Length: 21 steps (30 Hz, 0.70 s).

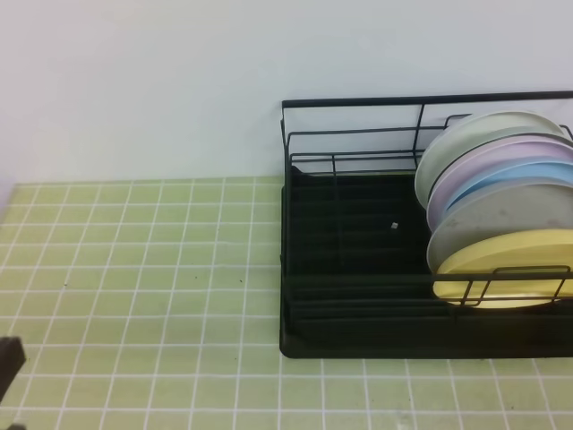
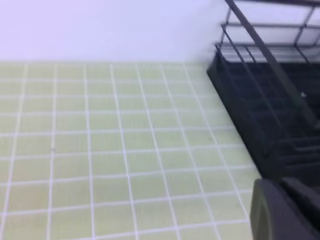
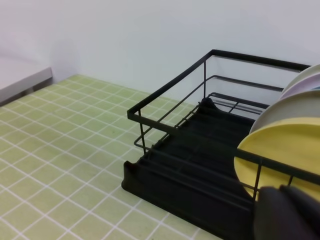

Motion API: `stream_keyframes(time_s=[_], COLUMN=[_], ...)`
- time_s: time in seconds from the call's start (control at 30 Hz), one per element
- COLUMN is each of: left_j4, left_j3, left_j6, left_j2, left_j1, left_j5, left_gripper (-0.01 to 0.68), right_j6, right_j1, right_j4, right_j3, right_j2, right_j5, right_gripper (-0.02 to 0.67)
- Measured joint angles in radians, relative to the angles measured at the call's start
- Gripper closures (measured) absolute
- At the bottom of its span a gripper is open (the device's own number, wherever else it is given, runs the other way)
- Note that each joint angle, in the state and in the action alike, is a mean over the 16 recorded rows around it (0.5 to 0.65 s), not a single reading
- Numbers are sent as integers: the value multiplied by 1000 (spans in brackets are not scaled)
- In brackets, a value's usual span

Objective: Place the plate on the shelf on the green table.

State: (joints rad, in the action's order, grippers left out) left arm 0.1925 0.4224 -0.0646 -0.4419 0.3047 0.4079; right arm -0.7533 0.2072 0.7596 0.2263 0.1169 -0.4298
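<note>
The pale-yellow plate [image 1: 501, 269] stands on edge at the front of the right end of the black wire shelf [image 1: 349, 260], leaning against other plates. The shelf rests on the green table [image 1: 134, 269]. In the right wrist view the plate [image 3: 280, 155] sits behind the front rail, just above my right gripper [image 3: 281, 192], which is shut and empty. In the left wrist view my left gripper [image 2: 280, 186] is shut with nothing in it, low over the tiles beside the shelf's [image 2: 270, 110] left end.
Behind the yellow plate stand a grey plate [image 1: 501, 215], a light-blue plate [image 1: 524, 176], a lilac plate [image 1: 501, 157] and a white plate [image 1: 474, 134]. The shelf's left half holds nothing. A dark arm part [image 1: 7, 363] shows at the left edge.
</note>
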Motion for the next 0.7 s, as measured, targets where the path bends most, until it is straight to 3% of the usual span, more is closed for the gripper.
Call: stream_keyframes(time_s=[0.2, 0.43, 0.7], left_j4=[-153, -138, -115], left_j3=[-111, -271, -392], left_j6=[-156, -162, -158], left_j2=[119, 252, 384], left_j1=[-15, -70, -180], left_j5=[-62, -139, -139], left_gripper=[674, 675, 675], right_j6=[0, 0, 0], right_j1=[0, 0, 0], right_j4=[0, 0, 0], right_j3=[0, 0, 0], right_j2=[0, 0, 0], right_j5=[0, -1, -2], right_gripper=[651, 651, 651])
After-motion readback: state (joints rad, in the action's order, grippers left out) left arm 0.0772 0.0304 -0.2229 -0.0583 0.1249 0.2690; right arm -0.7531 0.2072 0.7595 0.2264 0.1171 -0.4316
